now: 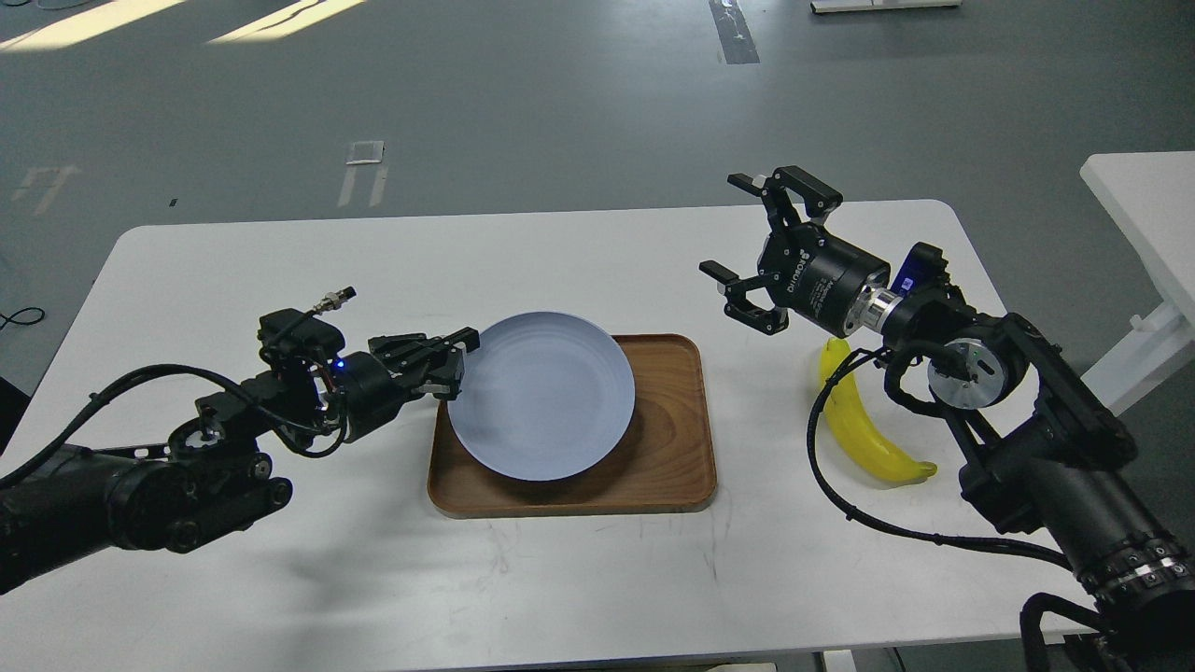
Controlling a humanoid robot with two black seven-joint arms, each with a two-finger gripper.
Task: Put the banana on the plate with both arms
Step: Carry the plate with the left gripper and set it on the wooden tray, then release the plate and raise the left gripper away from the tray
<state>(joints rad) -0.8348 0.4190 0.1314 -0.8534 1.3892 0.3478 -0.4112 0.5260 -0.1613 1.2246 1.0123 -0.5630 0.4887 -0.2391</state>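
A: Where is the banana (864, 429)?

B: On the white table (233, 271), near its right edge, lying flat and partly hidden under the right arm's wrist and cable. It is well apart from the plate (541, 395).

A: And the plate?

B: It sits on the wooden tray (667, 467) near the middle of the table, overhanging the tray's far edge.

A: The hands?

B: The right gripper (756, 238) hangs above the table just beyond the banana, fingers spread wide, grasping nothing. The left gripper (448, 359) lies low at the plate's left rim, its fingertips touching or almost touching it; it is closed.
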